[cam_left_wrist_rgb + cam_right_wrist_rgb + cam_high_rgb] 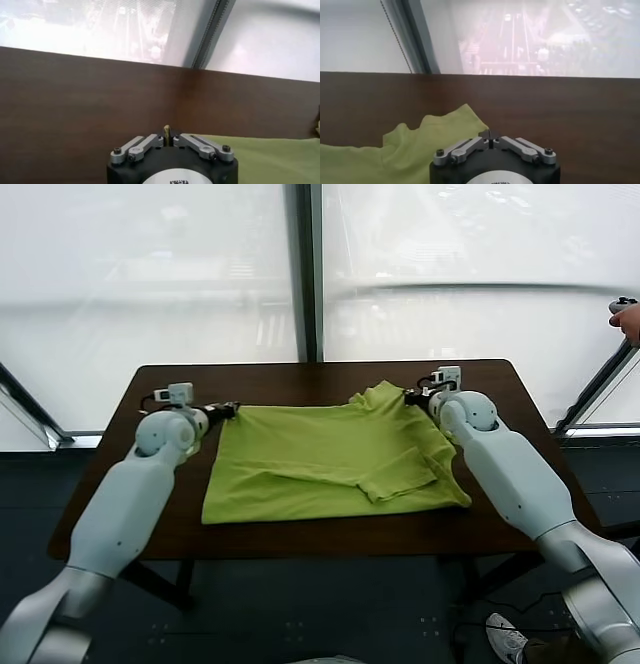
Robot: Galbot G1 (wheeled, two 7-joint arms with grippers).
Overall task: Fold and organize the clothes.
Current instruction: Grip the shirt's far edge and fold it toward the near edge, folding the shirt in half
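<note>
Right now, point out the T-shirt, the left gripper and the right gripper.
T-shirt (pixel 320 459): head view, middle of the spread green fabric.
left gripper (pixel 229 411): head view, tips at the shirt's far left corner.
right gripper (pixel 411 396): head view, tips at the shirt's bunched far right corner.

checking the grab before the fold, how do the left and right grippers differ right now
The left gripper sits at the T-shirt's flat far-left corner; the right gripper sits at its far-right corner, where the cloth bunches up. Both have their jaws shut at the shirt's far edge on the table.

No text, label or number can be read anywhere; nothing legible shows.
</note>
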